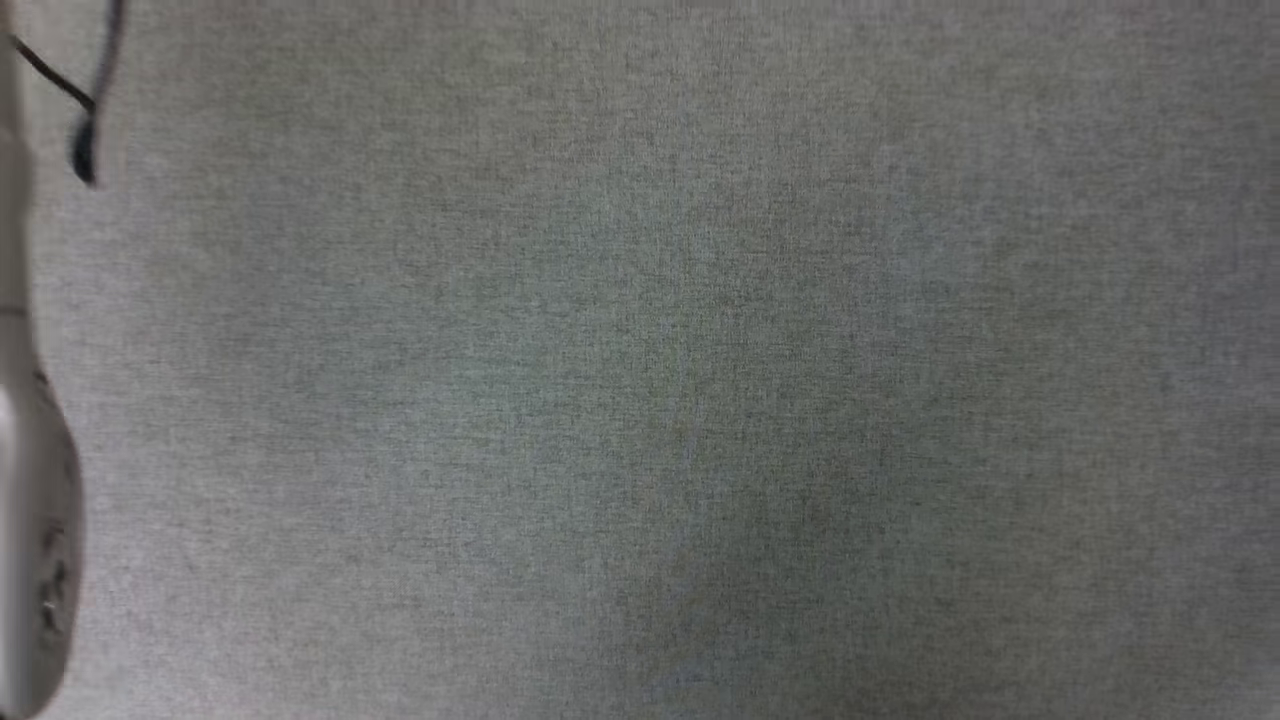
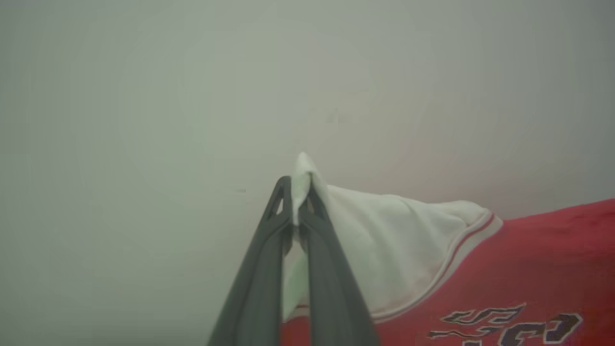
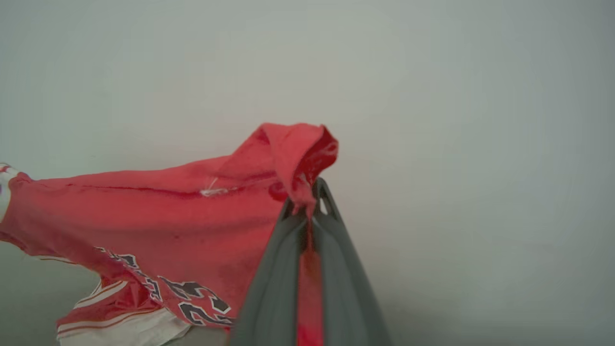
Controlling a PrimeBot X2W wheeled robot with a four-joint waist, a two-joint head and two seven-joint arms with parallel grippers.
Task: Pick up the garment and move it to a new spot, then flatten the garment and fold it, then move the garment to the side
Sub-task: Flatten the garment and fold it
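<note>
**While both grippers clamp it, the garment is held at two points**

Where the left gripper brings its two dark fingers together, a fold of white sleeve is clamped between the tips. A small peak of cloth pokes out just beyond them. From that pinch the garment spreads away to the gripper's right in the left wrist view. First comes the white sleeve, then red-and-white striped trim, then the red body with black, white-outlined lettering low down. Behind it lies a plain grey surface.

The right gripper is likewise clamped on the garment. Its fingers are together on a bunched red edge that curls over just past the tips, and a red strip shows between the fingers lower down. In the right wrist view the cloth stretches away to that gripper's left, with lettering and striped trim sagging below.

In the head view the grey surface looks woven, with a pale forearm and a dark cable at the left edge.
</note>
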